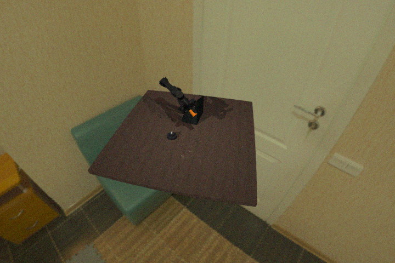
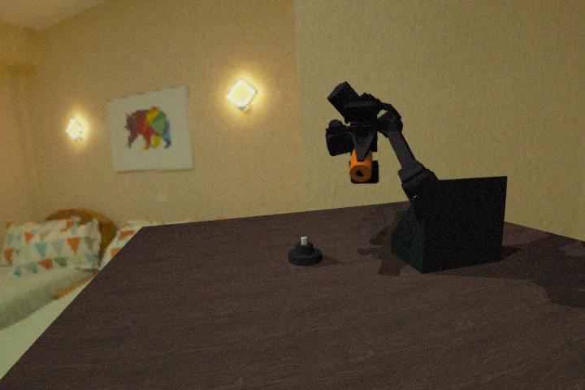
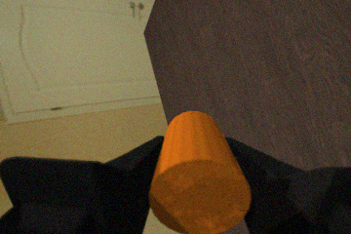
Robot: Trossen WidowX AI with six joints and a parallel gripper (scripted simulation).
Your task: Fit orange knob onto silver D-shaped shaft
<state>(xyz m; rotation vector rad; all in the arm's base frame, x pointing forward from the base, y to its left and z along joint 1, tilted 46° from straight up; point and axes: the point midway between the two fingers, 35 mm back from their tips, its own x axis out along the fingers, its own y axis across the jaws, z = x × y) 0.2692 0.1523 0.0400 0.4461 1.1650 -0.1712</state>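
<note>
The orange knob [image 1: 192, 113] [image 2: 361, 164] [image 3: 198, 156] is held tilted in the air; in the exterior view its hole end faces that camera, with a dark hole showing. In the wrist view its closed end faces the camera and the hole is hidden. My gripper [image 2: 362, 155] [image 3: 193, 142] is shut on the knob, well above the table. The round dark pedestal [image 1: 171, 137] [image 2: 305, 258] stands on the table, off to the side of the knob and lower. Its silver shaft [image 1: 171, 132] [image 2: 304, 240] points up, bare. The shaft's flat side cannot be made out.
The dark wooden table [image 1: 216, 161] [image 2: 210, 322] [image 3: 281, 73] carries the pedestal and a black angular block [image 2: 463, 225] beside the arm's lower links. Shadows of the arm fall on the table. A white door [image 1: 235, 55] [image 3: 81, 54] stands beyond one table edge.
</note>
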